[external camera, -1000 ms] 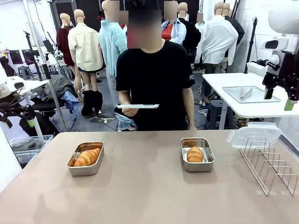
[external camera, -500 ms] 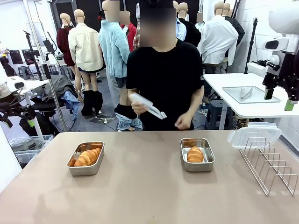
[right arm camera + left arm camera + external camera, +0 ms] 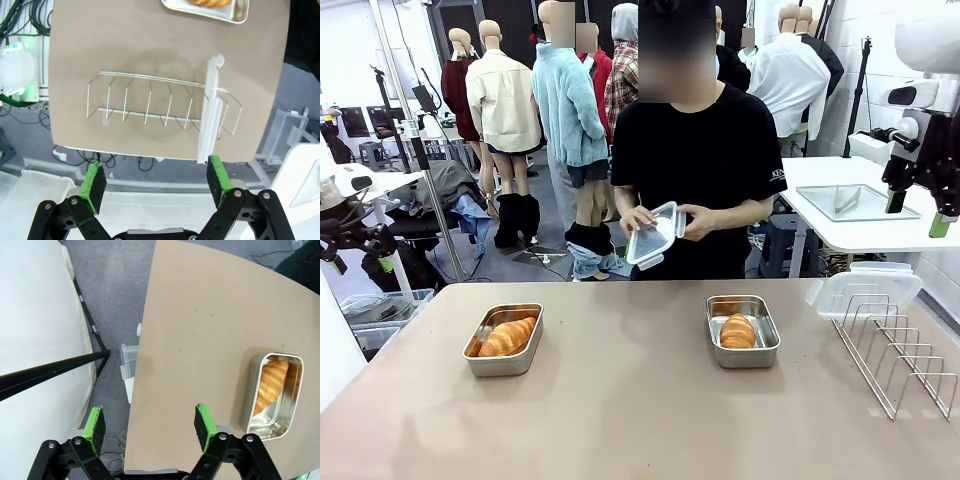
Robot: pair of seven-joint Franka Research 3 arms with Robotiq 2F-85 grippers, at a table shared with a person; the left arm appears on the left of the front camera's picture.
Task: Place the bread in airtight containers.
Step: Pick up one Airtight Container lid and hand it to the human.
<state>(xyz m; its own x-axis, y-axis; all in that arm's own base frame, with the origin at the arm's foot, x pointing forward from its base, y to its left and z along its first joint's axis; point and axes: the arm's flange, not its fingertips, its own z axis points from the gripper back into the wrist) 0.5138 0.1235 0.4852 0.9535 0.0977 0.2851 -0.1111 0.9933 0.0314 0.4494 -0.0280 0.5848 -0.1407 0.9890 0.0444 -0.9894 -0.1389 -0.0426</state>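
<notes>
Two airtight containers stand uncovered on the tan table, the left one (image 3: 503, 341) and the right one (image 3: 742, 331). Each holds one piece of bread: a golden croissant (image 3: 507, 335) on the left and another on the right. Across the table a person holds a clear lid (image 3: 655, 236) tilted in both hands. My left gripper (image 3: 362, 262) hangs open off the table's left side, and its own view shows the left container (image 3: 272, 390) with its bread (image 3: 270, 385) beyond the open fingers (image 3: 150, 422). My right gripper (image 3: 917, 212) is open, high at the right (image 3: 156, 178).
A wire rack (image 3: 895, 350) stands at the table's right end with a second clear lid (image 3: 860, 290) upright in its far slot; from above the rack (image 3: 150, 102) and lid (image 3: 210, 120) lie under my right gripper. A white side table with a metal tray (image 3: 845, 202) stands behind.
The person has stepped to the right and brought the clear lid down from one hand into both hands, tilted at waist height. Neither arm has moved.
</notes>
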